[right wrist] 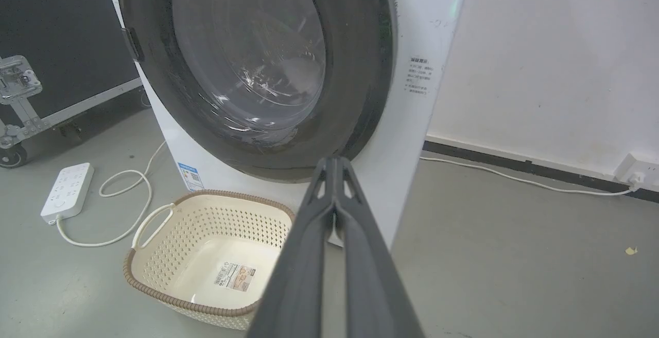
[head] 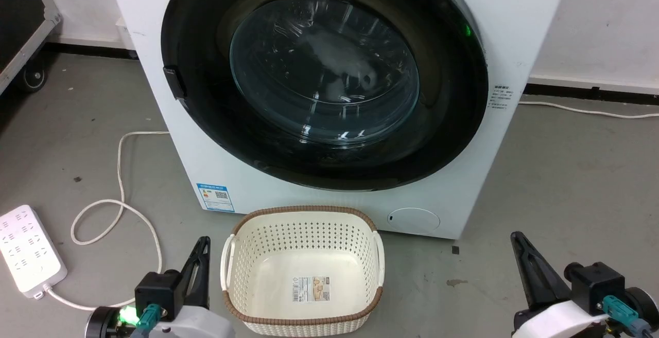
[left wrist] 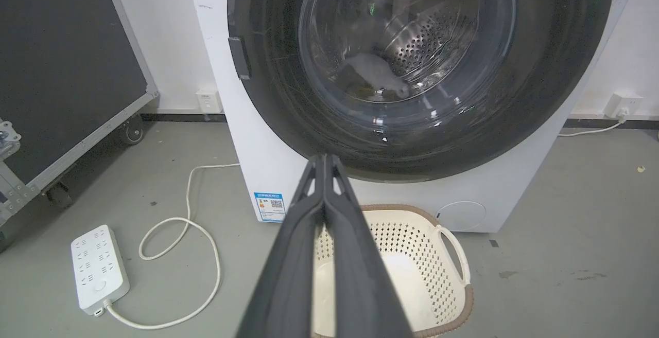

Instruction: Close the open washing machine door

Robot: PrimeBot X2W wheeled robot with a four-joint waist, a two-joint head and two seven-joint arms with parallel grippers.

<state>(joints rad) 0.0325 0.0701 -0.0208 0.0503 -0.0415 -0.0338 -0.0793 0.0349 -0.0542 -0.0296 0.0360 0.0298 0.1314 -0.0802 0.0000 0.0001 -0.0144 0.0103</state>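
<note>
Glossy black washing machine door (head: 324,75) lies flush against the white washing machine (head: 520,29) front | left hand (left wrist: 324,159) and right hand (right wrist: 334,159) held low, fingers pressed together, gripping nothing, well clear of the door | cream basket (head: 304,208) on floor between them, label on its base

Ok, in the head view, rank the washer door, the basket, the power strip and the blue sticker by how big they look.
1. door, largest by far
2. basket, though it sits nearer the camera
3. power strip
4. blue sticker, smallest
</note>
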